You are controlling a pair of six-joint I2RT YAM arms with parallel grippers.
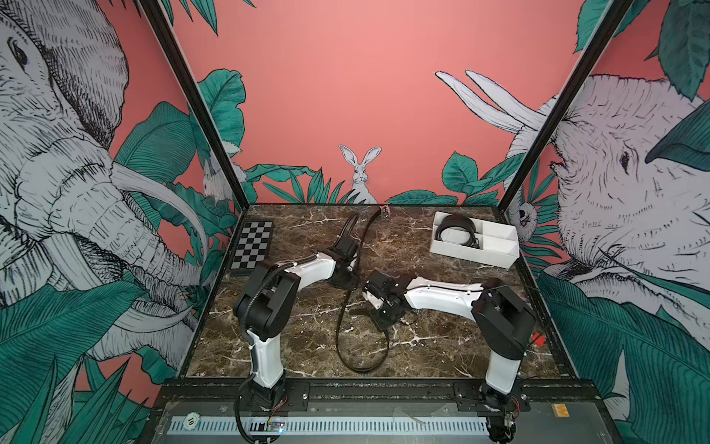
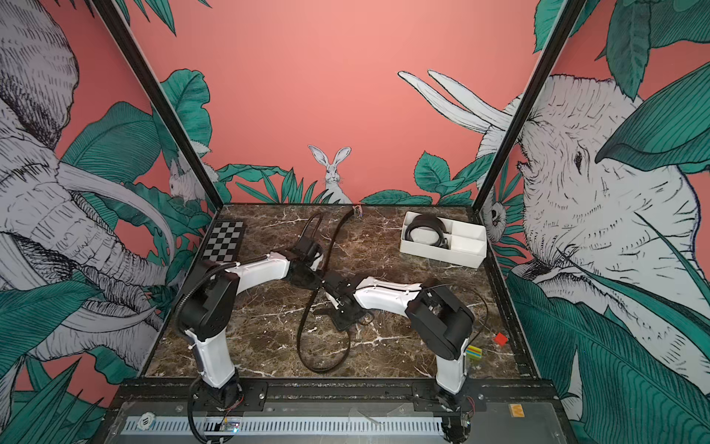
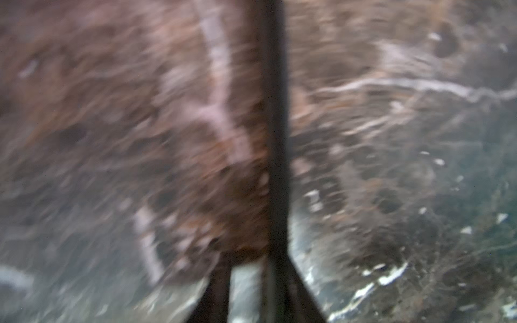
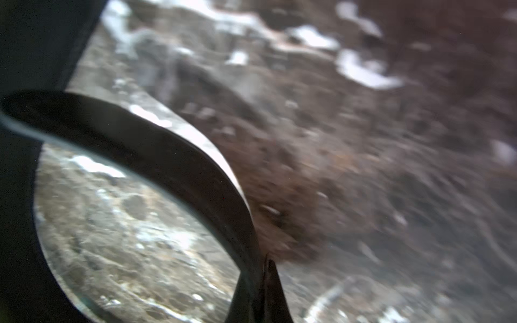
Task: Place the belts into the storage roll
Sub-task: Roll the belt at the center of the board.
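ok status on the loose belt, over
Left gripper open, long belt between its jaws. Right gripper at its loop, grip unclear. Rest sprawled on table; second belt coiled in storage roll. Right arm sits between loop and roll.

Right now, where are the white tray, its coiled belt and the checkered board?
white tray [image 1: 476, 254]: a top view, front wall.
coiled belt [image 1: 459, 221]: a top view, outer loop.
checkered board [image 1: 253, 246]: a top view, centre.

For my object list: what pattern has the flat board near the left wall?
A black-and-grey checkerboard pattern; the board shows best in a top view.
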